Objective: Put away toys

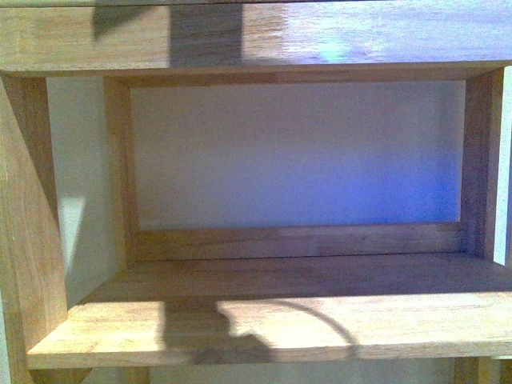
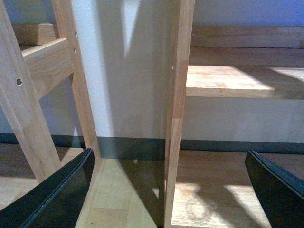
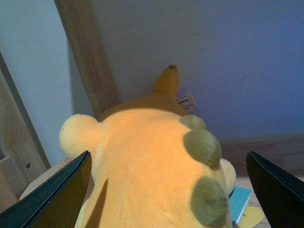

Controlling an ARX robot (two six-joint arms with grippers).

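Left hand: fingers spread, nothing between them, facing the wooden shelf upright. Right hand: spread, straddling the plush toy just below it, not clamped. One toy, orange-yellow with three olive bumps on its back, lying beside a wooden post. Looks soft, light, squashy, non-slip, not fragile; grip across the body's midsection. Front view: one empty shelf compartment.
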